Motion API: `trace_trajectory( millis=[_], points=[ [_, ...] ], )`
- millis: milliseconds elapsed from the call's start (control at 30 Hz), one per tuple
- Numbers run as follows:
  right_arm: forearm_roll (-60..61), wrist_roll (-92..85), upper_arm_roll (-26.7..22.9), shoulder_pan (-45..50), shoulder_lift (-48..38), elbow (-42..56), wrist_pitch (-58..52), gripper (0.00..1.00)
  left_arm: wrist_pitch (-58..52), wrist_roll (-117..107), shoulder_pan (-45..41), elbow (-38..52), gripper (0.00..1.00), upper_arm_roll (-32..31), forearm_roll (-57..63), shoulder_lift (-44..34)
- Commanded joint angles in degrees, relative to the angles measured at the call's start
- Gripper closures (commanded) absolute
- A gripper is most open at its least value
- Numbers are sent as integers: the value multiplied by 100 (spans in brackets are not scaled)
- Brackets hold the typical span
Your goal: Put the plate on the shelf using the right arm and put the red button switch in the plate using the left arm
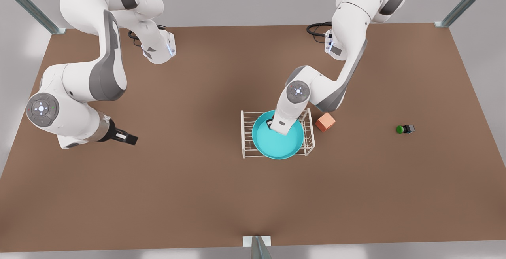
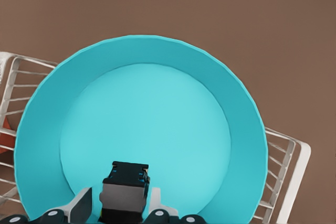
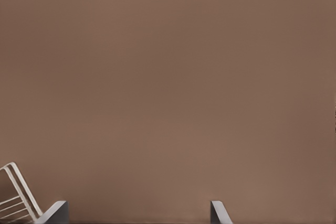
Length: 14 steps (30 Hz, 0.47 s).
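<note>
Turquoise and round, the shallow plate [image 1: 278, 142] lies on the slatted top of the small white wire shelf [image 1: 247, 134] near the middle of the brown table [image 1: 197, 180]. The left gripper [image 2: 124, 203], on the arm at the front view's right, reaches down over the plate, its fingers [image 2: 80, 206] clenched on a tiny dark box [image 2: 124, 192], apparently the red button switch, though its cap is hidden. An orange cube [image 1: 325, 121] sits just beside the shelf, and a like switch with a green cap [image 1: 405, 129] lies well apart toward the front view's right. The right gripper [image 1: 127, 137] waits over bare table at the front view's left, its fingers [image 3: 55, 213] spread and holding nothing.
</note>
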Motion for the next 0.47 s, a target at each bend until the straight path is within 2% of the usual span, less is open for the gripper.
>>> trace_trajectory(
  millis=[0, 67, 167, 267, 433],
  points=[
    [-33, -1977, -11, -8, -8, 3, -159, 0, 12, -1818, 2, 11, 0, 1, 96, -5],
    [-51, -2038, -54, -315, -26, 47, -396, 0, -119, -1634, 64, 2, 0, 72, 87, -111],
    [-33, -2021, -63, -333, -35, 55, -397, 0, -1350, 695, 1504, 64, 0, 151, -19, -858],
    [-7, -2021, -19, -324, -26, 55, -397, 0, -1377, 2110, 2384, 64, 0, 160, -54, -946],
    [-16, -2029, -19, -324, -26, 55, -379, 0, -1377, 2911, 2542, 64, 0, 221, 34, -919]
  ],
)
